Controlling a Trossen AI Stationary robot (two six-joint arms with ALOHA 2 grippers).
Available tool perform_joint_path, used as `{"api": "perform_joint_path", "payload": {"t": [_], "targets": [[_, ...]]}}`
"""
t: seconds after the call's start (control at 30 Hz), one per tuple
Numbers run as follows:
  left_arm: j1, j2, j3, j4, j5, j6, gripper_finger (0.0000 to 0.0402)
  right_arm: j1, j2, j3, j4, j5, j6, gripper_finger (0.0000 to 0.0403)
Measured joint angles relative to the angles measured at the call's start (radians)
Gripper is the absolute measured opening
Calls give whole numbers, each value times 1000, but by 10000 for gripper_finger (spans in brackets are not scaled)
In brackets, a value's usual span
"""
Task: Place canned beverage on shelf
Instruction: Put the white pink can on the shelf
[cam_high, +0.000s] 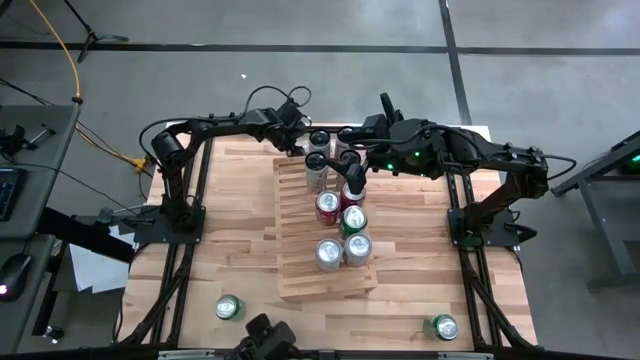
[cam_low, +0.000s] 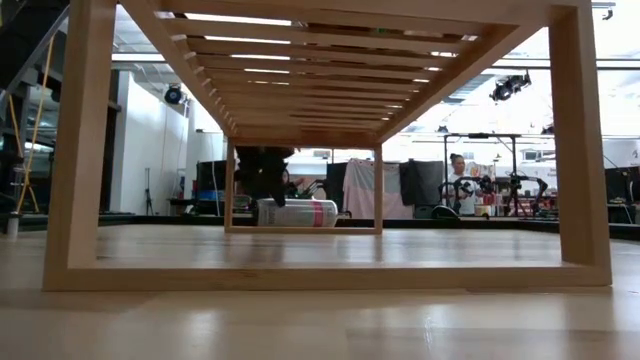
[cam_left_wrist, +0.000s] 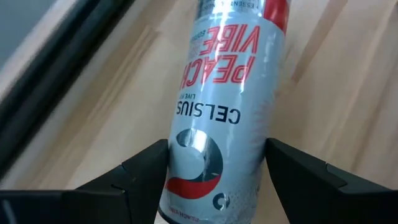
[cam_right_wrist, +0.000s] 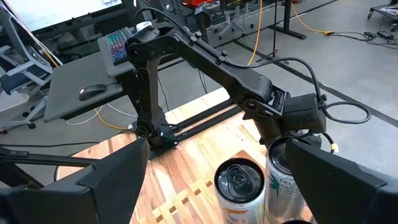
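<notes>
A silver Celsius can (cam_left_wrist: 217, 118) lies on its side on the wooden tabletop, just past the far left corner of the slatted shelf (cam_high: 300, 270). In the low view the can (cam_low: 297, 212) shows through the gap under the shelf (cam_low: 80, 150). My left gripper (cam_high: 301, 143) slants down onto it, shut on the can (cam_left_wrist: 217, 155). My right gripper (cam_right_wrist: 217, 144) hangs open above the shelf's far end (cam_high: 352, 165), over upright cans (cam_right_wrist: 239, 186), touching nothing. My left gripper pinches the can's round wall (cam_left_wrist: 177, 155) between its two fingers (cam_left_wrist: 143, 174), near the can's end closest to the wrist. The fingers come steeply from above and lie across the can. The can lies level on its side, its lower side at the tabletop (cam_low: 297, 226).
Several cans stand on the shelf: two red ones (cam_high: 327, 207), a green one (cam_high: 353, 218), several silver ones (cam_high: 329, 252). Two green cans (cam_high: 229, 307) (cam_high: 441, 326) stand loose near the table's near edge. Black frame rails (cam_high: 185, 250) run along both sides.
</notes>
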Motion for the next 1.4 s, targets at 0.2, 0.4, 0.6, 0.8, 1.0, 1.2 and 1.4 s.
{"api": "perform_joint_path", "payload": {"t": [0.2, 0.4, 0.6, 0.8, 1.0, 1.2, 1.4], "targets": [[-5, 1, 0, -48, -135, 26, 252, 0, 0, 0, 0, 0, 0, 364], [-2, 2, -1, -85, -189, 10, 252, 0, 0, 0, 0, 0, 0, 364], [-2, 2, -1, -132, -248, -35, 252, 0, 0, 0, 0, 0, 0, 364], [2, 1, -1, -196, -285, -59, 252, -2, 0, 0, 0, 0, -7, 364], [3, 0, -1, -236, -292, -91, 252, -2, 0, 0, 0, 0, -8, 364], [3, 0, 0, -329, -337, -93, 253, -2, 0, 0, 0, 0, -8, 364], [3, -5, -3, -357, -379, -93, 253, -2, 0, 0, 0, 0, -9, 364]]}}
